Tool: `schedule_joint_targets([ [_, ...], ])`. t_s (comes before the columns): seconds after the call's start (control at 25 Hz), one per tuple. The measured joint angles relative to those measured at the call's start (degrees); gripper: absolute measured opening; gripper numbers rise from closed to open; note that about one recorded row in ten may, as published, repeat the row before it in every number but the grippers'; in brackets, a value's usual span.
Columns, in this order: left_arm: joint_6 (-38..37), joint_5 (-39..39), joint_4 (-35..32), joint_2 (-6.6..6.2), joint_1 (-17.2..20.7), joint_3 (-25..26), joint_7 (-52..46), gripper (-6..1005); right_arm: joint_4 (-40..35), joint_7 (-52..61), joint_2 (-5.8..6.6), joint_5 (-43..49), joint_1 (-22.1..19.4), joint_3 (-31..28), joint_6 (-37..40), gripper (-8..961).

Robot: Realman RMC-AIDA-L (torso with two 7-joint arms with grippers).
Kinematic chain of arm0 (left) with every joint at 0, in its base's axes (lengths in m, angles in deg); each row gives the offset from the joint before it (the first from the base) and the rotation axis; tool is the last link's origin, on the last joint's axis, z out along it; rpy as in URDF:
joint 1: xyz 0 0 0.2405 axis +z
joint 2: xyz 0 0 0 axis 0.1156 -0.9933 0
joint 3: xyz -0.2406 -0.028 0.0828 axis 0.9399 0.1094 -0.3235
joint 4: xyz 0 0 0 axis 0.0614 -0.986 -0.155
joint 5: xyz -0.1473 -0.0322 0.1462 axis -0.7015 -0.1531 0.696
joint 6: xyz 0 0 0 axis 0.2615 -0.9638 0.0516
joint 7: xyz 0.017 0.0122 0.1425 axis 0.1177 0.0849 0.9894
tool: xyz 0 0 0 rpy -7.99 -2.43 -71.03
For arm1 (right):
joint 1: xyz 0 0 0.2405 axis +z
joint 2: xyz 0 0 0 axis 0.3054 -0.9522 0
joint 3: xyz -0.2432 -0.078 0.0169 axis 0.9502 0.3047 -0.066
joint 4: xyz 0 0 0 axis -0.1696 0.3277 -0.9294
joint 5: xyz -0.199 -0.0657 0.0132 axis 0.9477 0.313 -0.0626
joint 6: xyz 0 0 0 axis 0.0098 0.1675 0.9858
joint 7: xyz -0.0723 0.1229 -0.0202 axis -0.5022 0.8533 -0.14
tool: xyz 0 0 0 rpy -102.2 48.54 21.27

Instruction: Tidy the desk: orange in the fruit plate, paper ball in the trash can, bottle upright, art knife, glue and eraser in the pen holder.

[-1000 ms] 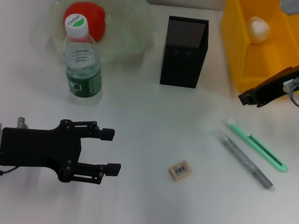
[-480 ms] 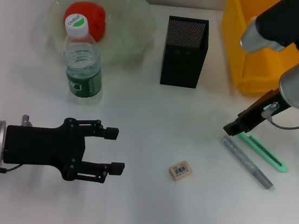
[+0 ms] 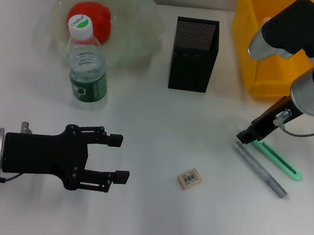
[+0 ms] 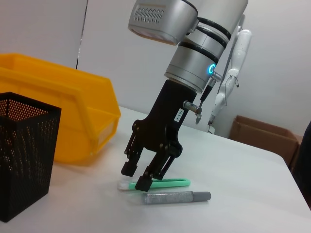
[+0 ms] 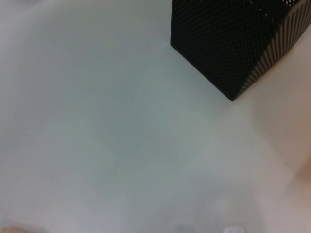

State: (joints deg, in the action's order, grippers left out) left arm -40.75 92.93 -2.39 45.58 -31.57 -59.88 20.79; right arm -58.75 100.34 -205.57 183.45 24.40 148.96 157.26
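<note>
**Right gripper down over the knife's white tip**

The green art knife (image 3: 272, 156) lies flat beside the grey glue stick (image 3: 259, 169) — the right gripper (image 4: 137, 176) straddles its white end, jaws parted, gripping nothing. The left gripper (image 3: 116, 158) hovers open, near the eraser (image 3: 189, 179).

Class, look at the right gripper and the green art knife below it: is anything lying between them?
Nothing visible does. The right gripper, fingers open, hangs directly over the white-tipped end of the art knife; the grey glue stick lies beside the knife, not between.
</note>
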Motion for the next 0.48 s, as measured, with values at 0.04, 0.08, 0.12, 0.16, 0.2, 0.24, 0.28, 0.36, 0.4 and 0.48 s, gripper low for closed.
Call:
schedule_joint_targets([
  [0.04,0.1,0.0,0.0,0.01,0.0,0.0,0.0,796,0.2,0.0,0.0,0.0,0.0,0.0,0.0,472],
  [0.08,0.3,0.0,0.1,0.01,-0.1,-0.1,0.0,796,0.4,0.0,0.0,0.0,0.0,0.0,-0.1,473],
  [0.12,0.5,0.0,0.2,0.02,-0.1,-0.2,0.0,796,0.6,-0.1,0.0,0.0,0.0,0.0,-0.1,474],
  [0.16,0.6,0.0,0.2,0.02,-0.2,-0.2,0.0,796,0.8,-0.1,0.0,0.0,0.0,0.0,-0.2,475],
  [0.2,0.8,0.0,0.2,0.05,-0.2,-0.2,0.0,796,0.9,-0.1,0.0,0.1,0.0,0.0,-0.3,476],
  [0.24,0.9,0.0,0.2,0.07,-0.3,-0.2,0.0,796,1.1,-0.1,0.0,0.1,0.0,0.0,-0.5,446],
  [0.28,0.9,0.1,0.3,0.12,-0.3,-0.3,0.0,796,1.2,-0.1,0.0,0.1,0.0,0.0,-0.6,416],
  [0.36,0.9,0.3,0.3,0.19,-0.4,-0.3,0.0,796,1.4,-0.2,0.0,0.2,0.0,0.1,-0.8,374],
  [0.4,0.9,0.3,0.3,0.2,-0.4,-0.3,0.0,796,1.6,-0.2,0.0,0.2,0.0,0.3,-1.1,353],
  [0.48,1.0,0.4,0.3,0.2,-0.4,-0.3,0.0,796,1.8,-0.3,0.0,0.2,0.0,0.4,-1.2,310],
])
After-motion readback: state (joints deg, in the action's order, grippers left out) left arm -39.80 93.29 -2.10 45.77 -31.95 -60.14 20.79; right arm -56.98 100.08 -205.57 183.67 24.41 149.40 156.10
